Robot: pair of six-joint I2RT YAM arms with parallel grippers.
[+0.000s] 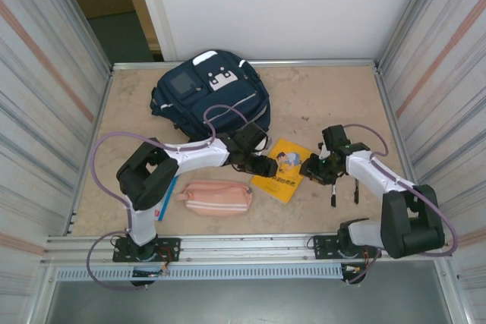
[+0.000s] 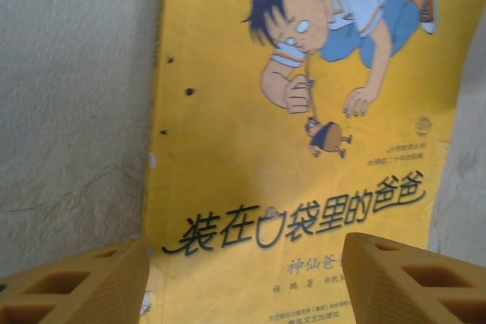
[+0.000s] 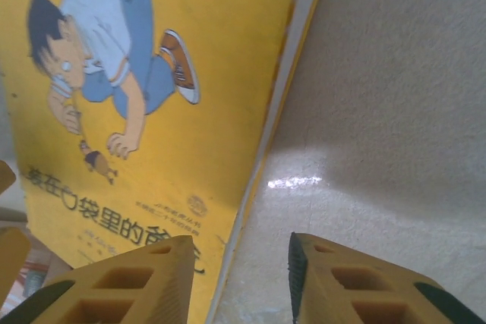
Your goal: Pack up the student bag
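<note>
Left gripper [image 1: 263, 165] sits low over the table [image 1: 342, 96] in the top view, at the left edge of a yellow book [image 1: 285, 177] that lies flat near the middle. Right gripper [image 1: 311, 168] is at the book's opposite edge, so the book lies between the two. The student bag [image 1: 209, 92] lies at the back left of the table, front side up, apart from both grippers. A pink pouch [image 1: 216, 196] lies near the front edge, just left of the book.

From the left wrist, the two yellow fingers [image 2: 76, 286] stand wide apart with nothing gripped. The book's cover, with a cartoon boy on it, lies below them. One finger is by the book's left edge and the other is over the lower right of the cover.

From the right wrist, the fingers [image 3: 129, 286] stand closer together, with a clear gap between them. The book's pale page edge runs down into that gap, with one finger over the cover and the other over bare table. Nothing is clamped. Whether the tips touch the book cannot be told.
</note>
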